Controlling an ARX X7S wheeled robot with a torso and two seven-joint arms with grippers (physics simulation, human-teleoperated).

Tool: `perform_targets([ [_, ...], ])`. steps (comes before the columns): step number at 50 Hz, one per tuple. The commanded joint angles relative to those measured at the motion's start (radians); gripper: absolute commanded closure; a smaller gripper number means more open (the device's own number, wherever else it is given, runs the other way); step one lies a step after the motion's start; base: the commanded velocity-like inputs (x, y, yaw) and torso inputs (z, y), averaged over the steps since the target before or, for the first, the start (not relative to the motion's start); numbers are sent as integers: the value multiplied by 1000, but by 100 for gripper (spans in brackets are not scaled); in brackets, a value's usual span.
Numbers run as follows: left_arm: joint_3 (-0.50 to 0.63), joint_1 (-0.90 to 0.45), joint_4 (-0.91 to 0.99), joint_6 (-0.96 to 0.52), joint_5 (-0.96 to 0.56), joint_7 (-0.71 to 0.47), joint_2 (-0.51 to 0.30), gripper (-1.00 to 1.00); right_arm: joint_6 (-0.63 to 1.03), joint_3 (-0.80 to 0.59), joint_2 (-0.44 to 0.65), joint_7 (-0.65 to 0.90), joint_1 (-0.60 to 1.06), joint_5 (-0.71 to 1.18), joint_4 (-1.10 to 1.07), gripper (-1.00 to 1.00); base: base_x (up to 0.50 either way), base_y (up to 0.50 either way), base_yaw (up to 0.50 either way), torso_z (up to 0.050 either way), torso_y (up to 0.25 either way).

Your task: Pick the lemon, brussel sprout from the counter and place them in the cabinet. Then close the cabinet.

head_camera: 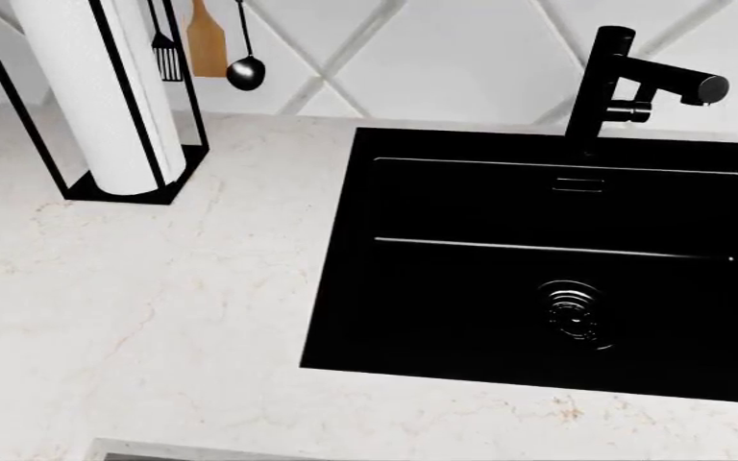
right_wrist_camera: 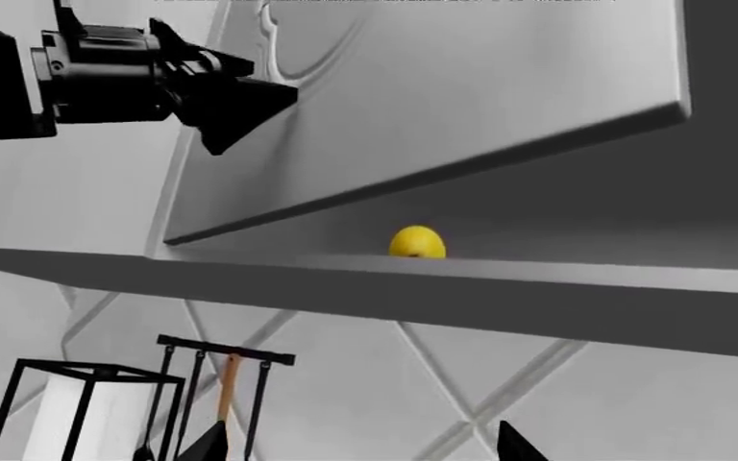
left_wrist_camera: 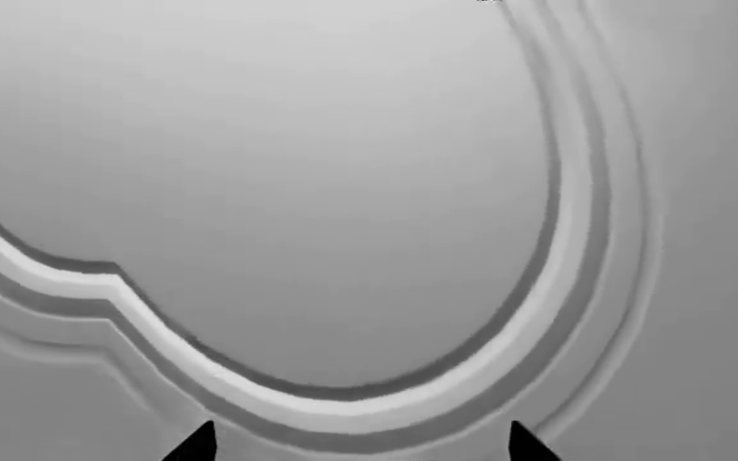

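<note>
Yellow lemon [right_wrist_camera: 417,242] sits upright inside the cabinet [right_wrist_camera: 498,279]; both fingers spread, empty.

I see the lemon [right_wrist_camera: 417,242] in the right wrist view: small, bright yellow, sitting on the cabinet [right_wrist_camera: 498,279] shelf behind its front edge, lower part hidden by that edge. The cabinet door [right_wrist_camera: 433,106] stands ajar above it, grey with a raised curved moulding. From the head view, the counter [head_camera: 151,288] is white marble-look with faint beige veins; no brussel sprout visible to me.
</note>
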Motion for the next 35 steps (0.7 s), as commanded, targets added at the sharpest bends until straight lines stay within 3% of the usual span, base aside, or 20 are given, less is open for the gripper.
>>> perform_targets([
  [1, -34, 0, -38, -58, -218, -25, 13, -100, -2, 15, 5, 2, -9, 8, -2, -100, 0, 0, 0, 0, 0],
  [14, -138, 0, -83, -41, -345, -105, 13, -100, -1, 45, -4, -8, -46, -1, -10, -100, 0, 0, 0, 0, 0],
  [25, -166, 0, -56, 0, -282, -92, 13, -100, -2, 72, -9, -13, -74, -1, -16, -100, 0, 0, 0, 0, 0],
  [35, -137, 0, -63, 10, -283, -84, 13, -100, -3, 90, -10, -17, -88, 0, -16, -100, 1, 0, 0, 0, -161],
])
